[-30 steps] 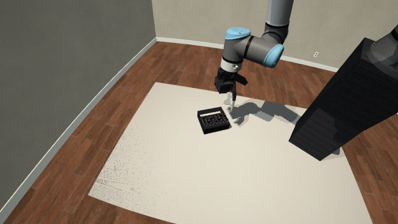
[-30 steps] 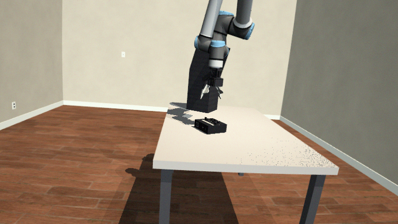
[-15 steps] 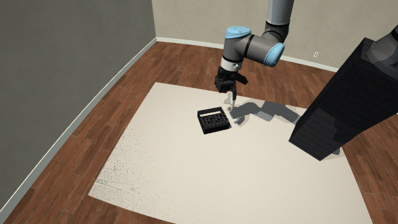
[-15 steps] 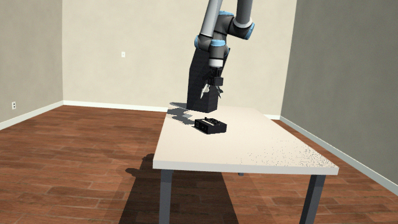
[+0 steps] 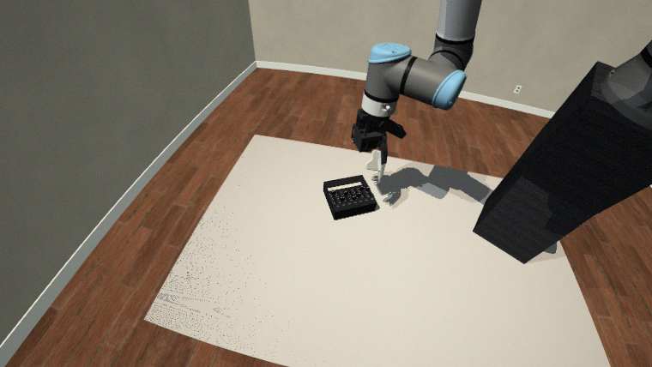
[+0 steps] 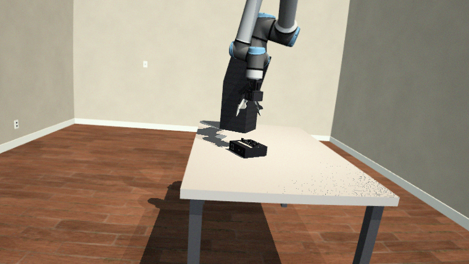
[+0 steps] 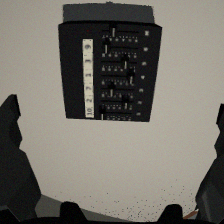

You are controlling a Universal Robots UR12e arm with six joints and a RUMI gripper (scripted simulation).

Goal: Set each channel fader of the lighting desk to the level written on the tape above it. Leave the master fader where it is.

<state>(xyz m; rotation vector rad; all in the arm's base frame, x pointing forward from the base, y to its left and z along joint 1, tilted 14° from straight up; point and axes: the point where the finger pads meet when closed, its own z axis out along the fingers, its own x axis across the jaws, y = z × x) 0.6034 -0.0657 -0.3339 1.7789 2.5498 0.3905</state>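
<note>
The lighting desk (image 5: 349,207) (image 6: 252,151) (image 7: 72,70) is a small black box lying flat on the white table (image 5: 319,282) (image 6: 295,177). A pale tape strip (image 5: 345,187) (image 7: 88,78) with small blurred numbers runs along one side of it. Several fader slots (image 7: 120,70) lie in rows beside the tape, their knobs at different positions. I cannot tell which one is the master. My gripper (image 5: 380,168) (image 6: 249,110) (image 7: 120,99) is open and empty. It hangs well above the desk, over its far edge, touching nothing. In the wrist view its two dark fingers frame the lower corners.
The arm's tall black pedestal (image 5: 570,173) (image 6: 234,98) stands on the table behind the desk. The arm's shadow (image 5: 424,182) falls on the table next to the desk. The table's edges drop to a wooden floor (image 5: 274,99).
</note>
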